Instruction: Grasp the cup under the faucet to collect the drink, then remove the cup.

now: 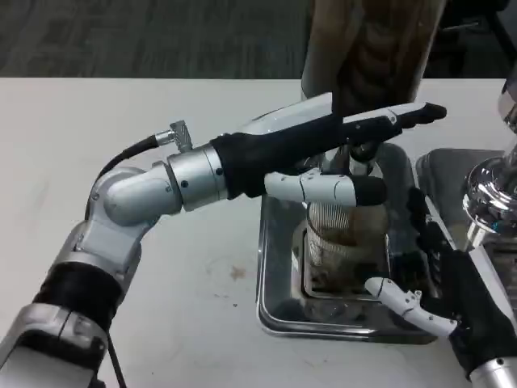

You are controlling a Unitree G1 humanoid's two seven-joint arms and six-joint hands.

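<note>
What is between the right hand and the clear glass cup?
In the head view, only bare shiny metal tray lies between the right hand and the clear ribbed glass cup.

Left hand (pixel 339 153) and dispenser (pixel 367 48) crowd cup (pixel 343 234) above; right hand (pixel 436 283) seemingly blocks right side; tabletop (pixel 121 113) left open.

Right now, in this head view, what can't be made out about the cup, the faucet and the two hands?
- Faucet: its spout sits behind the left hand, so flow cannot be judged.
- Cup: its rim is covered by the left hand's fingers; liquid level is unclear through blur and the ribbed wall.
- Right hand: cut by the picture's edge; whether it touches the cup cannot be told.
- Dispenser: top cropped.
</note>
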